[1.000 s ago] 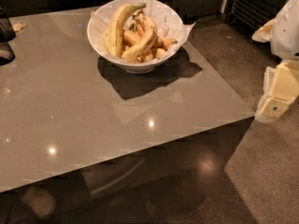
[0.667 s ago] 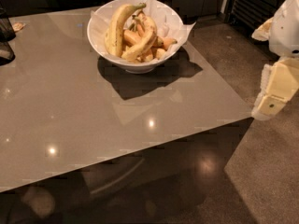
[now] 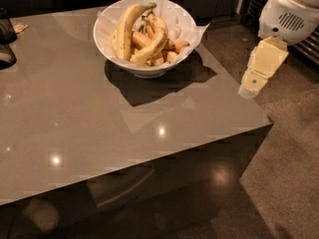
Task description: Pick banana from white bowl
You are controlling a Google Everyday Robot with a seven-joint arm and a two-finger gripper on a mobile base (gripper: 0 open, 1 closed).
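The pincer [image 3: 250,85] is seen at the right, hanging beyond the right edge of the table [image 3: 99,128] and over the floor [image 3: 289,163], well apart from the white bowl [image 3: 149,71]. Only a cream-yellow block narrowing down to a pale tip is shown, and whether the pincer is apart or together cannot be told. The white arm housing [image 3: 291,9] above it is cut off by the top and right borders. At the left border a dark object [image 3: 5,44] on the table is also cut off and cannot be identified. A small pale scrap [image 3: 20,28] is seen just beyond it, by the far edge.

The white bowl is set on the far part of the glossy grey table, nearer its right side. It is lined with crinkled white paper [image 3: 197,32], whose points stick out over the rim, mostly on the right.

Inside the bowl the banana [image 3: 153,43] is laid across the middle. It is slim, curved and brown-speckled, with its upper end toward the far rim. Just to its left, a bigger pale banana [image 3: 124,30] with a greenish stem is leant along the bowl's left side. Small orange-yellow fruits [image 3: 174,46] are partly hidden beneath and behind the banana, so their number cannot be made out.
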